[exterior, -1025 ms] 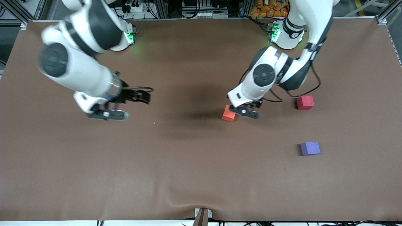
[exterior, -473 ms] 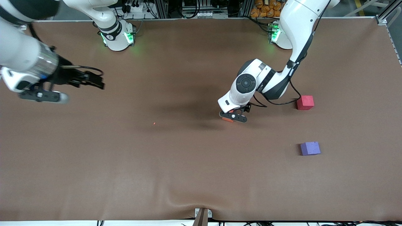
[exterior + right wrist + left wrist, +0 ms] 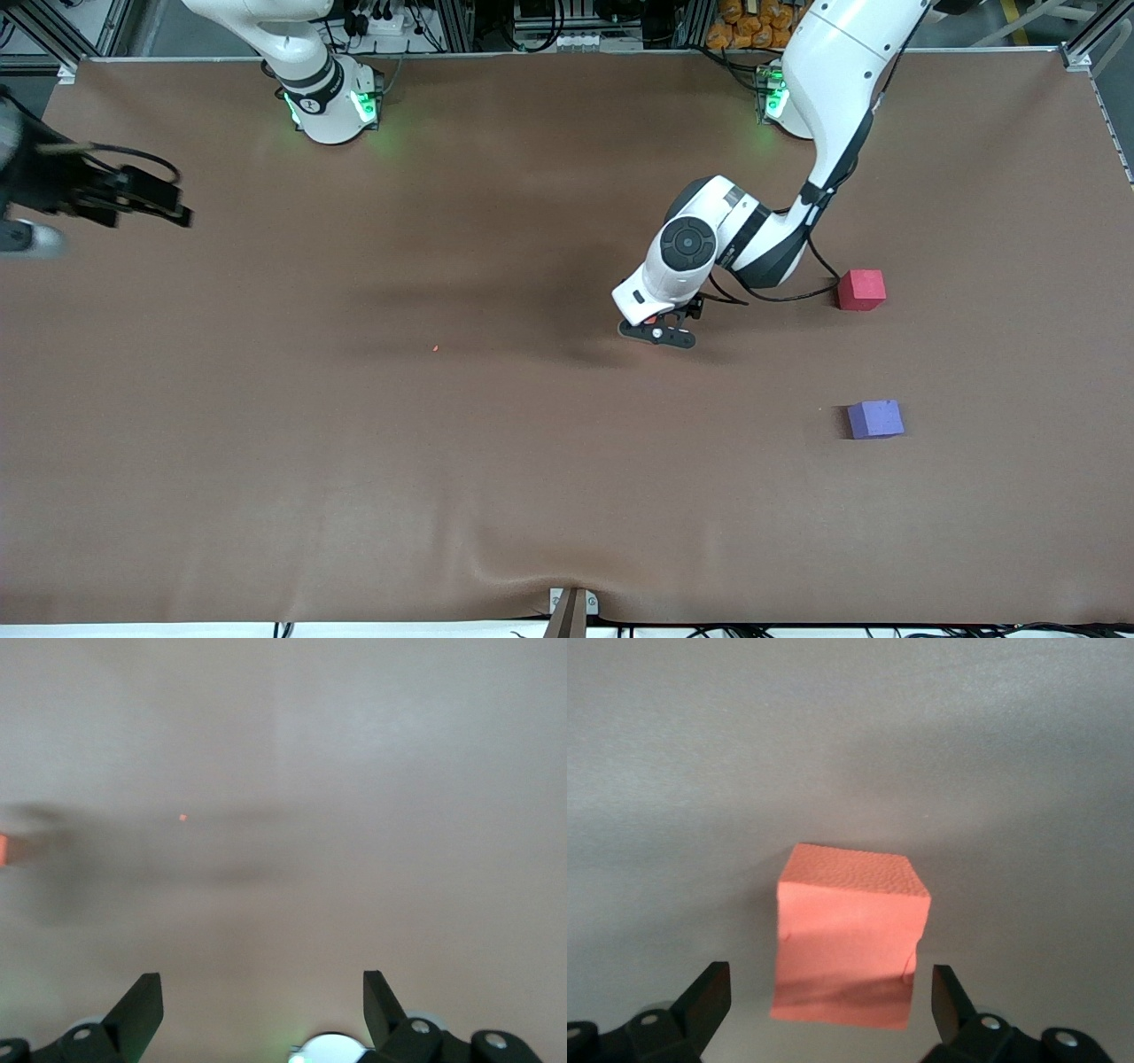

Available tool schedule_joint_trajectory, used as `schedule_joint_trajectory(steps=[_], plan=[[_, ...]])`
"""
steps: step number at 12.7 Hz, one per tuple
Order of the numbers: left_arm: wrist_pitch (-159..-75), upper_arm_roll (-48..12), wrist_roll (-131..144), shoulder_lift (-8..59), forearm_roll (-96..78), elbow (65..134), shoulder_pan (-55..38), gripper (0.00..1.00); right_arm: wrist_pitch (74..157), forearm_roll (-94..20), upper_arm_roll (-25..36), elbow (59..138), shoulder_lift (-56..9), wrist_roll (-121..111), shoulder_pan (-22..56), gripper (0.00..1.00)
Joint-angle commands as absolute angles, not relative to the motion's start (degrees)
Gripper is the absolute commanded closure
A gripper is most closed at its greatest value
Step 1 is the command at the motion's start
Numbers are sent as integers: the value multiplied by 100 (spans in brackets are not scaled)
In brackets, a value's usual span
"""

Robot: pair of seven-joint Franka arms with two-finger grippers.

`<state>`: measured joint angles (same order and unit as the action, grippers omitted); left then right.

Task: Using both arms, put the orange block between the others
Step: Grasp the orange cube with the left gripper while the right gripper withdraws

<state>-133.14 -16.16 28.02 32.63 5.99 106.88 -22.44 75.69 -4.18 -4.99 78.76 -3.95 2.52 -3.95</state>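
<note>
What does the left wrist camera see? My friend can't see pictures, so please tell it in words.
An orange block sits on a plain table, seen close from above. The left gripper hangs over it, with its two black fingertips open, one on each side of the block and not touching it.

A brown table [image 3: 354,461] carries an orange block [image 3: 849,935], a pinkish-red cube [image 3: 861,290] and a purple-blue cube [image 3: 875,419].

I see the table [image 3: 532,496] under a wrinkled brown mat, aluminium framing [image 3: 461,22] and cables along its top edge, even lighting.
</note>
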Motion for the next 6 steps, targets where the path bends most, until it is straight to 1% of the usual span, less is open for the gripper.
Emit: schedule_joint_trajectory(steps=[1, 2, 3, 4, 5, 6], plan=[[-13421, -1582, 3050, 3533, 922, 10459, -2347, 10, 7585, 103, -537, 8095, -158, -542, -589, 0], [-13464, -1582, 3050, 3551, 966, 10459, -2347, 27, 7611, 175, -510, 8095, -158, -588, -589, 0], [-13491, -1573, 3050, 3586, 967, 10459, -2338, 50, 7646, 176, -501, 8130, -158, -598, -606, 0], [-13491, -1565, 3085, 3577, 967, 10459, -2312, 68, 7751, 176, -501, 8252, -158, -598, -615, 0], [-13491, -1556, 3094, 3560, 967, 10459, -2277, 86, 7969, 176, -501, 8410, -158, -598, -624, 0], [-13491, -1538, 3094, 3533, 967, 10459, -2207, 100, 8172, 176, -501, 8516, -158, -615, -624, 0]])
